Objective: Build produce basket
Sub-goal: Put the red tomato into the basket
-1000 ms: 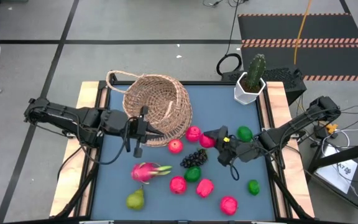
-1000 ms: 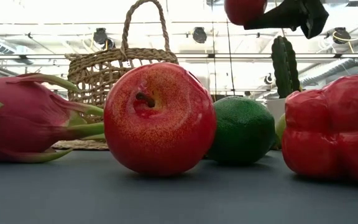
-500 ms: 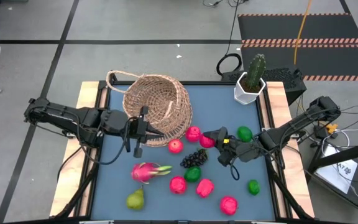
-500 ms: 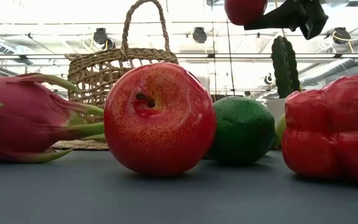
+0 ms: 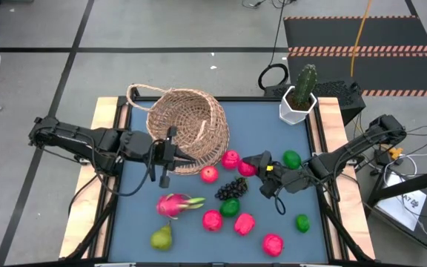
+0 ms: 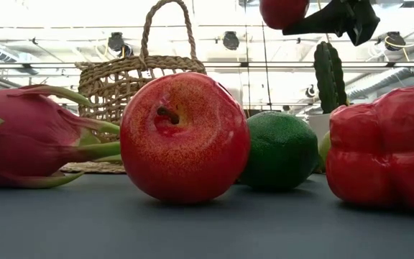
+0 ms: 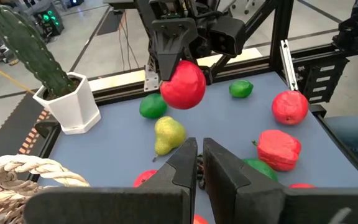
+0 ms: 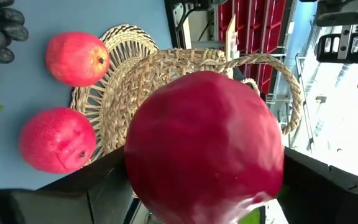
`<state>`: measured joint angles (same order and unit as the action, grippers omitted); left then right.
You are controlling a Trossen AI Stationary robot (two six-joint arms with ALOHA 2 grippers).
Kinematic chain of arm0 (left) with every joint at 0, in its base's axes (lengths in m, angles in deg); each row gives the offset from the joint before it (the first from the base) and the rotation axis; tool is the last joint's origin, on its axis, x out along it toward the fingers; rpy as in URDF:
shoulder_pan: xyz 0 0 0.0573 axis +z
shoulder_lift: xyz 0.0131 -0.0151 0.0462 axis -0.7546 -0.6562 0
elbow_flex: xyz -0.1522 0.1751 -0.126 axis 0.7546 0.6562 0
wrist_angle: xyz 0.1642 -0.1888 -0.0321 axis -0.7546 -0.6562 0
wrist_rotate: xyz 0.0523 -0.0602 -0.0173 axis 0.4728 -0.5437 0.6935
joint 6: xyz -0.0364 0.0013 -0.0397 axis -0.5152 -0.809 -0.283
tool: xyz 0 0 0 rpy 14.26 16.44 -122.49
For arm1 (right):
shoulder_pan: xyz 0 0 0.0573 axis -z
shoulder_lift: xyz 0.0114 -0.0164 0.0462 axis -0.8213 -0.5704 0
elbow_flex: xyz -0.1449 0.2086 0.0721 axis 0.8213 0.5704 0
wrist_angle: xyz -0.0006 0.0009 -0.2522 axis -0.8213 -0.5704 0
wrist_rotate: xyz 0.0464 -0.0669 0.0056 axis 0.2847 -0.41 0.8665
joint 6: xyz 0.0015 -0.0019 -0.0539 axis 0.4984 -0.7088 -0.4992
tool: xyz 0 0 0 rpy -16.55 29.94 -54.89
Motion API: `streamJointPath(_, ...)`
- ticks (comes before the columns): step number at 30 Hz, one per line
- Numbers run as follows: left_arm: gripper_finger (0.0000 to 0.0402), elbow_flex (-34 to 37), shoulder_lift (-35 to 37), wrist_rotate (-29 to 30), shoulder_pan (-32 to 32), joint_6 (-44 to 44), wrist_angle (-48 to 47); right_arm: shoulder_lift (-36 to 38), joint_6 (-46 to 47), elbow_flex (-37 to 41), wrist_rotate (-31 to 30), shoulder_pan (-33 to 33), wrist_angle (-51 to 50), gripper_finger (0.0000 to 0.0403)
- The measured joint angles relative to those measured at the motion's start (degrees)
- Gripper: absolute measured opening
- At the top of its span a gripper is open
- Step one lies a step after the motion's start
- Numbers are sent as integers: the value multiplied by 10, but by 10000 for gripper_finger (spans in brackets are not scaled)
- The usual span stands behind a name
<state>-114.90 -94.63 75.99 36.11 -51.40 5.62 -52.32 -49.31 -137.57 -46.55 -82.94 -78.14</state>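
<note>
None of the produce looks to be inside the basket (image 5: 187, 123) yet, so pretty much the whole job is left. From the high view, the basket stands upright just past the left end effector (image 5: 166, 157), whose fingers are pinched shut on nothing. The right end effector (image 5: 252, 165) carries a red fruit (image 5: 246, 167); the rest is scattered on the tabletop (image 5: 262, 130) around it: dragon fruit (image 5: 175, 205), pear (image 5: 161, 237), grapes (image 5: 232, 188), limes, more reds.

Low view: the red fruit (image 6: 282, 11) hangs clear above the tabletop, well above an apple (image 6: 184, 136) and a lime (image 6: 279, 150).

Left wrist view: the right end effector (image 7: 180, 57) holds the fruit, facing this way.

Right wrist view: the fruit (image 8: 205, 146) sits clamped between the fingers, with the basket (image 8: 166, 74) straight ahead.
</note>
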Motion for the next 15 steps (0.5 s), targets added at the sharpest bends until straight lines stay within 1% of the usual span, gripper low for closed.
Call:
streamJointPath(10, 31, 0, 0, 0, 0, -3, 0, 0, 95, 0, 0, 0, 0, 322)
streamJointPath(15, 31, 0, 0, 0, 0, -7, 0, 0, 175, 0, 0, 0, 0, 322)
